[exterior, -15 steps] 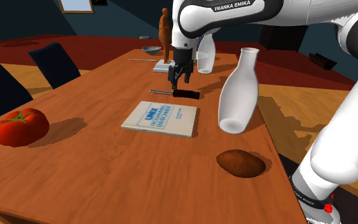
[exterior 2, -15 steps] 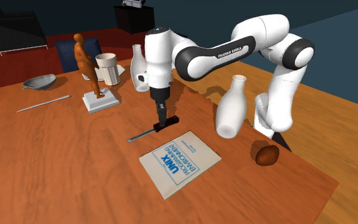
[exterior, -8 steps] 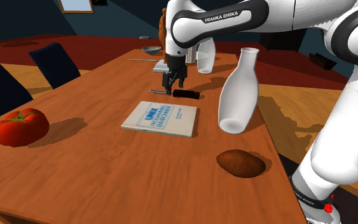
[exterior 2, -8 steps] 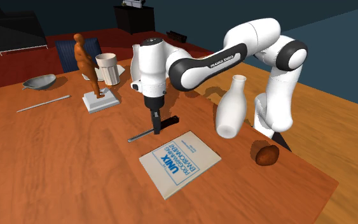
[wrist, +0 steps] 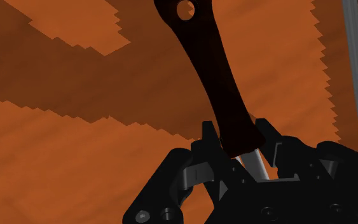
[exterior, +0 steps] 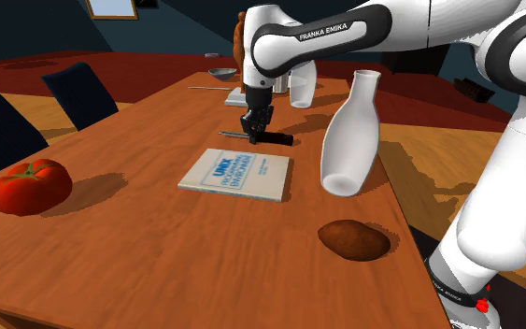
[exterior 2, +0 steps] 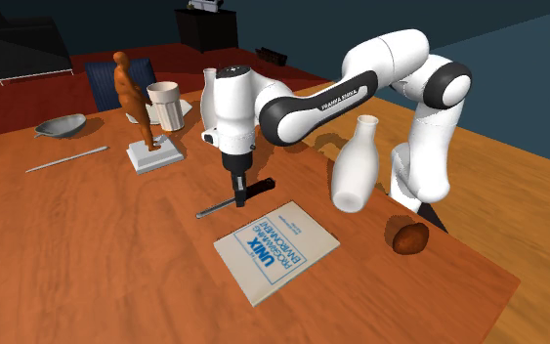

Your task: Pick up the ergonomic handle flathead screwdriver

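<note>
The screwdriver lies flat on the wooden table, just beyond the book, its black handle toward the white bottle and its thin metal shaft pointing the other way. From the second exterior view, the screwdriver lies slanted with its shaft toward that view's lower left. My gripper points straight down on it, and in the second exterior view my gripper sits where handle meets shaft. In the wrist view the black handle, with a hole near its end, runs away from my gripper, whose fingers are shut on its narrow end.
A white book lies next to the screwdriver. A tall white bottle stands beside it, with a brown lump near the table's edge. A tomato sits at the shoulder view's left. Farther back are a wooden figure, a mug and a bowl.
My gripper slid along the screwdriver from the handle toward the shaft end, came down to the table, and its fingers closed on the tool. The screwdriver has not moved.
</note>
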Controlling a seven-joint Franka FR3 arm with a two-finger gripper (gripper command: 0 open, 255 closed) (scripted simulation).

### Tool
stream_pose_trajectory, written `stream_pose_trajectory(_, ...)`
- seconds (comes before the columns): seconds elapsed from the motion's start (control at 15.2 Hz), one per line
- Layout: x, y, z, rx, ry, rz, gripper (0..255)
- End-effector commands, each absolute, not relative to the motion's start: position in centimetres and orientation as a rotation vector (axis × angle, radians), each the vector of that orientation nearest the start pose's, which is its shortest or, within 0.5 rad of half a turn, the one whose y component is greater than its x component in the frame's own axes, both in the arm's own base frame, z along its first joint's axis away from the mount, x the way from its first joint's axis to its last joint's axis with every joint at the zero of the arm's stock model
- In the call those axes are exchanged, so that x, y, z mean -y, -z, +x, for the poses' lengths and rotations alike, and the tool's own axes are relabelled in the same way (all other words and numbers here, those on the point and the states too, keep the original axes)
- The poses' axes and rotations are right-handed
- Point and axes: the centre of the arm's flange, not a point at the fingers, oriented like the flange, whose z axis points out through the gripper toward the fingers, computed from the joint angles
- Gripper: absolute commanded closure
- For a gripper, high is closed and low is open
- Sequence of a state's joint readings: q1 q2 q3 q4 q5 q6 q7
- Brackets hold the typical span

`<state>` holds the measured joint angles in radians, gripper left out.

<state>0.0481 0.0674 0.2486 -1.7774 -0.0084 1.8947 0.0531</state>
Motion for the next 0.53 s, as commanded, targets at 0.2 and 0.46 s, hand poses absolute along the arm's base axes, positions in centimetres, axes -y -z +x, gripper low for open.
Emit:
stream_pose_trajectory(0.2,-16.8,-51.7,56.4,0.381,0.077,-3.1,255)
stream_pose_trajectory(0.46,-16.8,-52.7,56.4,0.381,0.077,-3.1,255)
